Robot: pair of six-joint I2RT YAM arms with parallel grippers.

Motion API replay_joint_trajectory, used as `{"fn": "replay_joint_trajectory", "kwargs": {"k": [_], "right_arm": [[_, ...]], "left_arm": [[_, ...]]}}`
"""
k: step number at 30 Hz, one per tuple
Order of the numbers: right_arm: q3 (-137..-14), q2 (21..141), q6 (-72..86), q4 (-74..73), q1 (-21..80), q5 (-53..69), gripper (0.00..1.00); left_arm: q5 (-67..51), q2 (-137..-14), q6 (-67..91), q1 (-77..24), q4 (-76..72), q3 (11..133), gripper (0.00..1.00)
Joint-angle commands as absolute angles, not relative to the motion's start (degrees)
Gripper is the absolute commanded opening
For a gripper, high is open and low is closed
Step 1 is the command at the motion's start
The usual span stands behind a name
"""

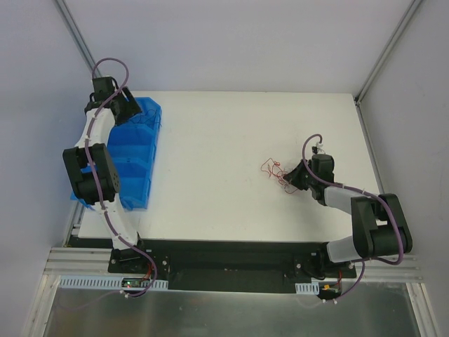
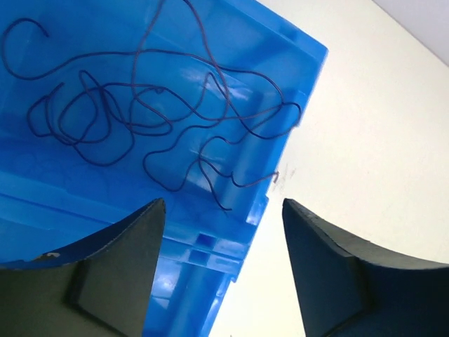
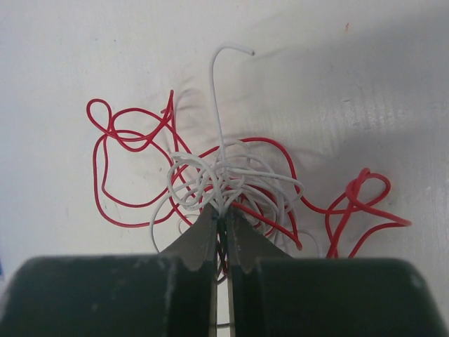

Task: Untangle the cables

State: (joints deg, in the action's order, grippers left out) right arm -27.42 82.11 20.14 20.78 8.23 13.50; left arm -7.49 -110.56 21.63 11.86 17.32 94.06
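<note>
Right claw [image 3: 220, 214], low over the worktop [image 3: 56, 56], seemingly pinches the white cable [image 3: 210, 179]. Left claw [image 2: 223, 203] hangs spread above the bin [image 2: 295, 70].

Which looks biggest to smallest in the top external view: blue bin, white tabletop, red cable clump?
1. white tabletop, clearly the largest
2. blue bin
3. red cable clump, by far the smallest

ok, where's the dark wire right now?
The thin dark curly wire lies loose inside the blue plastic bin at the left edge of the white table, below the open left hand, apart from the red-and-white wire tangle pinched by the right hand.
</note>
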Motion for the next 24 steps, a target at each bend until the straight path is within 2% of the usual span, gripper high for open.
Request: {"fn": "replay_joint_trajectory", "kwargs": {"k": [1, 3, 7, 11, 14, 18, 22, 24], "right_arm": [[-27.95, 80.16, 20.04, 21.09, 8.17, 14.85, 0.01], [-27.86, 80.59, 19.95, 21.18, 8.26, 14.50, 0.01], [-28.21, 81.39, 19.86, 21.01, 8.26, 15.12, 0.01], [-28.30, 82.00, 19.69, 21.01, 8.26, 14.41, 0.00], [-28.74, 82.53, 19.78, 21.09, 8.35, 15.29, 0.01], [-29.09, 83.50, 20.13, 21.18, 8.26, 15.46, 0.01], [-29.00, 83.76, 20.30, 21.53, 8.26, 15.56, 0.01], [-29.27, 83.94, 20.39, 21.53, 8.26, 15.91, 0.01]], "left_arm": [[-13.18, -111.35, 16.54, 8.80, 20.12, 99.21, 0.65], [-12.05, -113.89, 13.11, 6.69, 22.40, 102.11, 0.65], [-9.58, -117.68, 11.43, 6.24, 24.08, 105.55, 0.53], [-8.53, -121.89, 9.67, 5.71, 25.92, 108.80, 0.54], [-5.89, -124.53, 9.23, 5.27, 28.47, 111.35, 0.59], [-6.06, -126.38, 9.14, 5.19, 29.35, 112.23, 0.57], [-6.68, -127.35, 9.67, 5.10, 30.76, 111.80, 0.52], [-6.59, -127.88, 9.58, 5.01, 30.85, 112.06, 0.45]]}}
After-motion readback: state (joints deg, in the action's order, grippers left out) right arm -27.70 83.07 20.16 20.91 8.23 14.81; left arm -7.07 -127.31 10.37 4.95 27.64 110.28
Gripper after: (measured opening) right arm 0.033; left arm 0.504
